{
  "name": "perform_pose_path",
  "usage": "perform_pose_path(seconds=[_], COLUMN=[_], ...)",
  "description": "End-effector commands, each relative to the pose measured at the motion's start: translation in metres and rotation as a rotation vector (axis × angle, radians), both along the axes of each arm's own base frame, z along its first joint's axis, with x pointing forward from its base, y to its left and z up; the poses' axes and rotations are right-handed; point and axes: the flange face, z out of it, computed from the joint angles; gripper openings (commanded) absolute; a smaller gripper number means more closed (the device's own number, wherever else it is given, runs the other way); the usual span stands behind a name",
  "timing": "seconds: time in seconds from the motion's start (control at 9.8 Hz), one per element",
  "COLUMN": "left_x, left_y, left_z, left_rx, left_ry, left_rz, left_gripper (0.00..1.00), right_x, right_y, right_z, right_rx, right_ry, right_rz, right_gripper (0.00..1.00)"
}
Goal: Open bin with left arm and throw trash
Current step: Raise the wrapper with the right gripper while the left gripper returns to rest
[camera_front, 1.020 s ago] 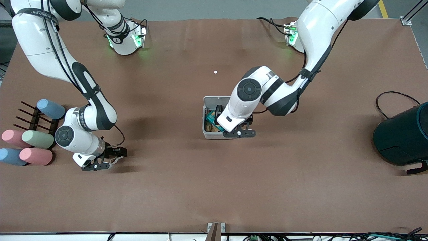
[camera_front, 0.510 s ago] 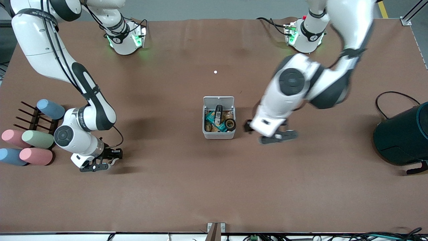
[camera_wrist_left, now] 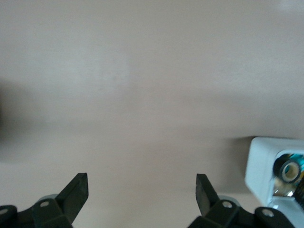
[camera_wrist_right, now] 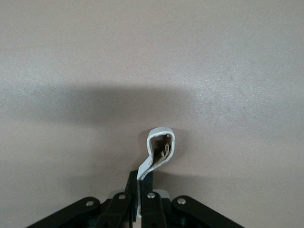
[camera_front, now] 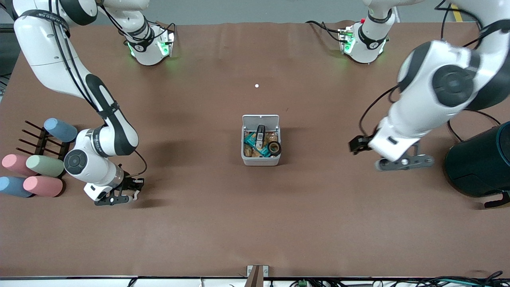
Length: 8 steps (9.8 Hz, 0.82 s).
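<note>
- Bin [camera_front: 260, 140]: white square box at mid-table, lid [camera_front: 260, 119] hinged up and open on the edge farthest from the front camera. Also seen at the edge of the left wrist view [camera_wrist_left: 275, 178].
- Inside bin: black tape ring [camera_front: 274, 148] at the corner toward the left arm's end; teal wrapper [camera_front: 252, 140], tan scraps and a dark upright item beside it. Tape ring also shows in the left wrist view [camera_wrist_left: 288, 169].
- Left gripper [camera_front: 404, 163]: up in the air over bare table between the bin and the dark teal container [camera_front: 480, 163]; fingers [camera_wrist_left: 76, 190] spread wide, nothing between them.
- Right gripper [camera_front: 119, 196]: low over the table, well away from the bin toward the right arm's end, near the pastel cylinders [camera_front: 40, 173]. Jaws closed, pinching a pale rubber band loop [camera_wrist_right: 160, 149]; the loop stands up past the fingertips.
- Small white dot [camera_front: 256, 85] on the table, farther from the front camera than the bin.
</note>
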Motion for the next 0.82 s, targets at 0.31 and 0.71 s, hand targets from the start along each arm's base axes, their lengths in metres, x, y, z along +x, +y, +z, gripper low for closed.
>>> perform_pose_path(seconds=[0.31, 0.71], left_x=[-0.081, -0.081], left_y=[0.084, 0.117], left_z=[0.098, 0.114], left_rx=[0.008, 0.001], left_ry=[-0.01, -0.038], left_rz=[-0.041, -0.004], left_gripper=[1.0, 1.0], right_x=[-0.001, -0.044], right_y=[0.1, 0.274], right_z=[0.132, 0.231], right_rx=[-0.045, -0.085], right_ry=[0.057, 0.101], right_rz=[0.14, 0.061], right_gripper=[0.0, 0.0])
